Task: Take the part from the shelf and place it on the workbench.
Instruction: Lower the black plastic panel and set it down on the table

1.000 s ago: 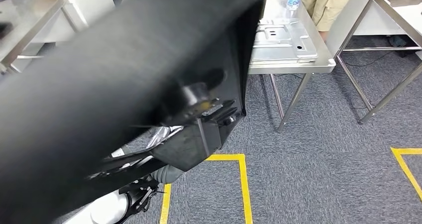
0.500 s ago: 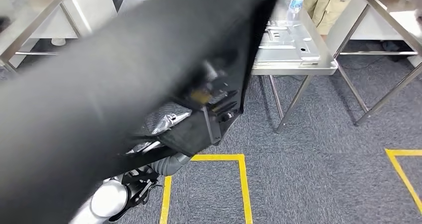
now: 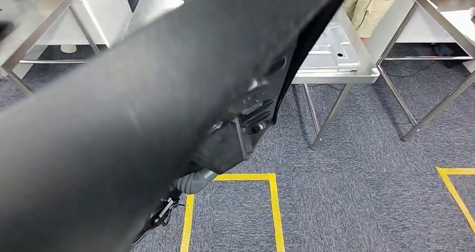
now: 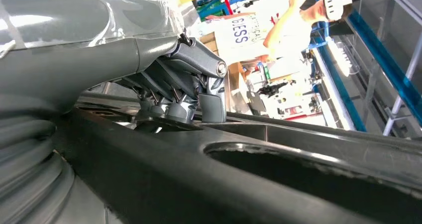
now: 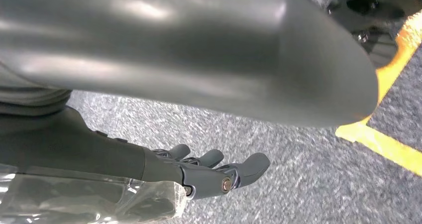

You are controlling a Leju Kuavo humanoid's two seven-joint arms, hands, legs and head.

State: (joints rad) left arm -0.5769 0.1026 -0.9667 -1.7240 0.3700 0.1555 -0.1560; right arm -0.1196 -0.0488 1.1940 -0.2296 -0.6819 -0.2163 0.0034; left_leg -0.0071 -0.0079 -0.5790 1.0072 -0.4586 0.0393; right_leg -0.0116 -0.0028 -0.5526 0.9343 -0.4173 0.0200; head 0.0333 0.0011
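Note:
A big black moulded part (image 3: 140,112) slants across the head view from lower left to upper right and hides both hands there. In the left wrist view my left hand (image 4: 189,94) grips the part's (image 4: 249,184) rim, its fingers pressed down on the edge. A grey arm segment (image 3: 193,182) shows under the part. In the right wrist view my right hand (image 5: 209,171) has its fingers stretched out and apart from the thick thumb (image 5: 278,84); carpet shows between them and they hold nothing. The steel workbench (image 3: 341,75) stands ahead, partly covered by the part.
A stamped metal plate (image 3: 333,47) lies on the workbench. A person (image 3: 369,3) stands behind it. More steel tables stand at the right (image 3: 442,11) and at the left (image 3: 33,22). Yellow tape (image 3: 273,207) marks boxes on the grey carpet.
The black part has swung up and to the right in the head view, covering more of the workbench and its plate. The scene has shifted slightly.

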